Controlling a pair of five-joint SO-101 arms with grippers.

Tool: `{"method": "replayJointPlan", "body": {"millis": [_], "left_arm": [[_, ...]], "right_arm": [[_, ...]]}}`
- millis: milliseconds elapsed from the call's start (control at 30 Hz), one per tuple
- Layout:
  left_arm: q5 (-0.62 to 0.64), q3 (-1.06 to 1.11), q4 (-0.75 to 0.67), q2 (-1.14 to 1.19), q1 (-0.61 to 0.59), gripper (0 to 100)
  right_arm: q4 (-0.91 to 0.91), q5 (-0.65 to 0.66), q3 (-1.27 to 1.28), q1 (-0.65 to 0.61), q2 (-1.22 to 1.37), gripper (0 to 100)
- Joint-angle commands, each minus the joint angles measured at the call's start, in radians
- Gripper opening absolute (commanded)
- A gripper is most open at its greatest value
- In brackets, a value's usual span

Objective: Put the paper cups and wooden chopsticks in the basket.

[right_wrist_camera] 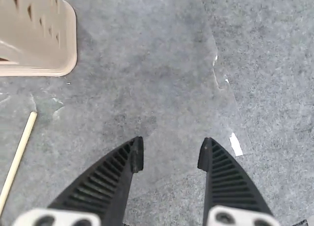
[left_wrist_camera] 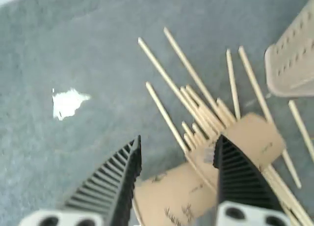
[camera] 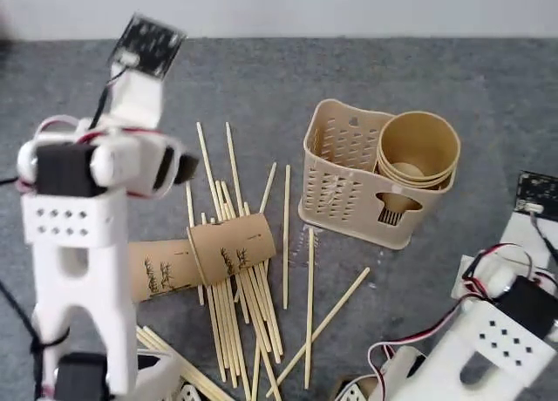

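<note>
Two brown paper cups lie on their sides, one across a spread of wooden chopsticks, the other beside it. A beige slotted basket holds stacked paper cups at one end. My left gripper hangs open high above the two lying cups, with the chopsticks beyond. My right gripper is open over bare grey carpet, apart from the basket's corner, with nothing between its fingers.
The table is covered in grey carpet. A single chopstick lies near the right gripper. A white patch of glare sits on the carpet away from the pile. The right arm stands at the near right corner.
</note>
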Motion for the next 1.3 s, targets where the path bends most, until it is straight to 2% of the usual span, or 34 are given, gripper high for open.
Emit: {"method": "replayJointPlan", "body": {"millis": [0,233,400,533,700,867,1100,1267], "left_arm": [[-0.035,0.113,0.018,-0.068,-0.028,23],[-0.04,0.302,0.018,-0.021,-0.04,23],[-0.044,0.344,0.018,-0.017,-0.046,23],[-0.161,0.344,0.018,-0.017,-0.13,23],[-0.353,0.346,0.018,-0.009,-0.322,23],[-0.428,0.354,0.02,-0.009,-0.462,23],[-0.497,0.559,0.018,-0.009,-0.482,23],[-0.499,0.596,0.017,-0.009,-0.48,23]], "right_arm": [[0.005,0.009,-0.014,-0.015,-0.019,20.0],[0.005,0.009,-0.014,-0.015,-0.019,20.0],[0.005,0.009,-0.014,-0.015,-0.019,20.0],[0.005,0.009,-0.012,-0.015,-0.019,20.0],[0.005,0.009,-0.011,-0.015,-0.019,20.0],[0.005,0.009,-0.011,-0.016,-0.019,20.0],[0.005,0.009,-0.009,-0.016,-0.019,20.0],[0.005,0.009,-0.008,-0.016,-0.019,19.9]]}}
